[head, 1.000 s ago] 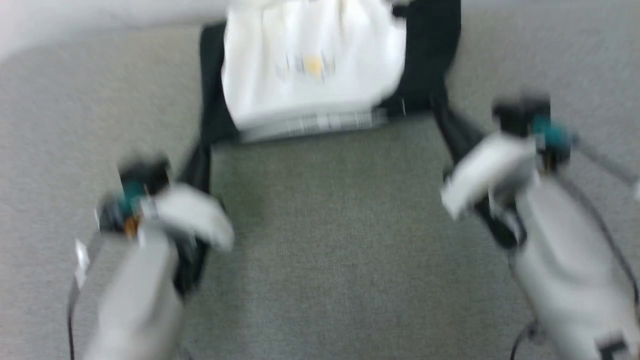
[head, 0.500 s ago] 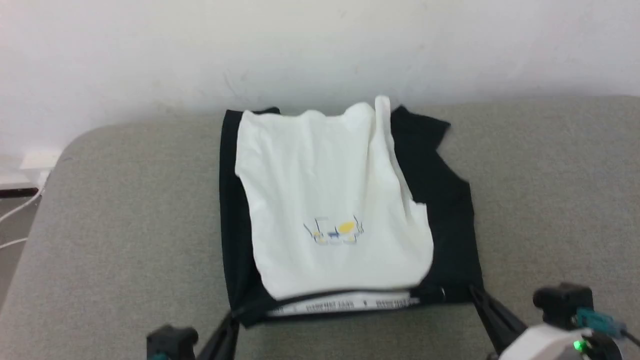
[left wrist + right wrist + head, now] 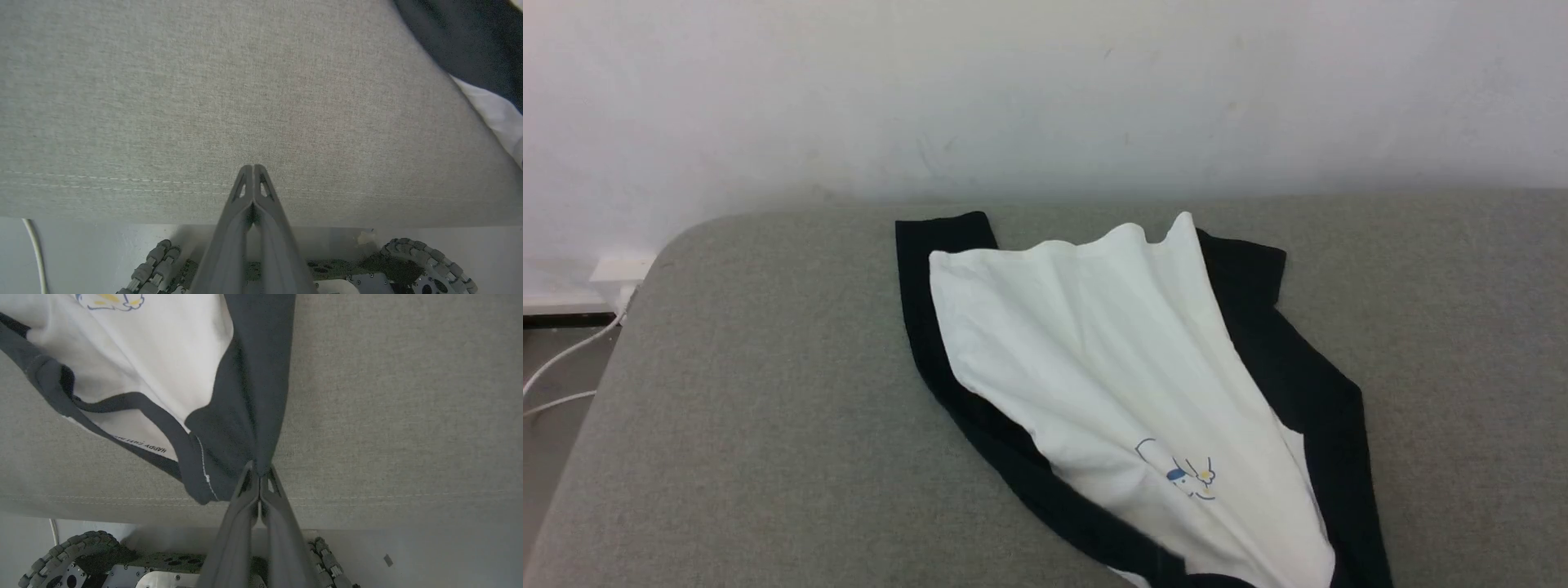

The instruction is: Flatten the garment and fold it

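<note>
Inside the right claw (image 3: 259, 473) sits the garment (image 3: 163, 355), pinched.

Counted one garment (image 3: 1111, 367), bearing one small printed motif (image 3: 1180, 474). Counted one grey padded surface (image 3: 768, 392), with two white cable strands (image 3: 572, 349) beside it. Tallied two grippers, left gripper (image 3: 253, 167) and right gripper (image 3: 259, 467), with two fingers (image 3: 233, 228) apiece.

Garment (image 3: 1094, 359): I read white, black-edged
Print (image 3: 1180, 475): small blue-yellow motif, lower right
Cushion (image 3: 768, 408): grey weave
Wall (image 3: 1045, 90): off-white, upper frame
</note>
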